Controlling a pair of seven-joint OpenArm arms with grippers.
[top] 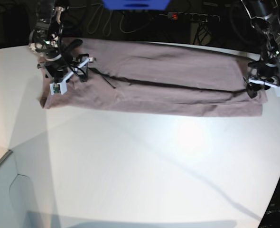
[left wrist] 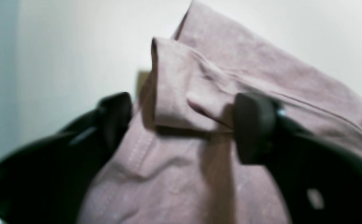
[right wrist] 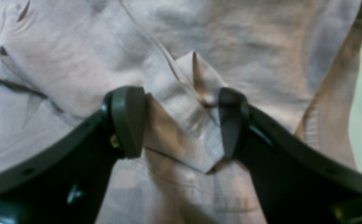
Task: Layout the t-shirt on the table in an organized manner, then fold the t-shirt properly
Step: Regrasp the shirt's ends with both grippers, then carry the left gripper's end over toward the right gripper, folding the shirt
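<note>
The mauve t-shirt (top: 168, 80) lies as a long folded band across the far part of the white table (top: 144, 156). My left gripper (top: 255, 89) is down at the band's right end. In the left wrist view this gripper (left wrist: 182, 121) stands open around a turned-over hemmed fold of the t-shirt (left wrist: 246, 56), and only the right finger (left wrist: 252, 127) touches the cloth. My right gripper (top: 76, 71) is at the band's left end. It (right wrist: 179, 121) stands part open astride a raised crease of the t-shirt (right wrist: 75, 62), with cloth filling the gap.
Dark cables and a power strip (top: 192, 16) run behind the table, beside a blue object (top: 135, 4). The tabletop drops away at the near left edge (top: 2, 161) and along the curved right edge (top: 278, 190). Bare white surface (left wrist: 75, 46) lies beside the left gripper.
</note>
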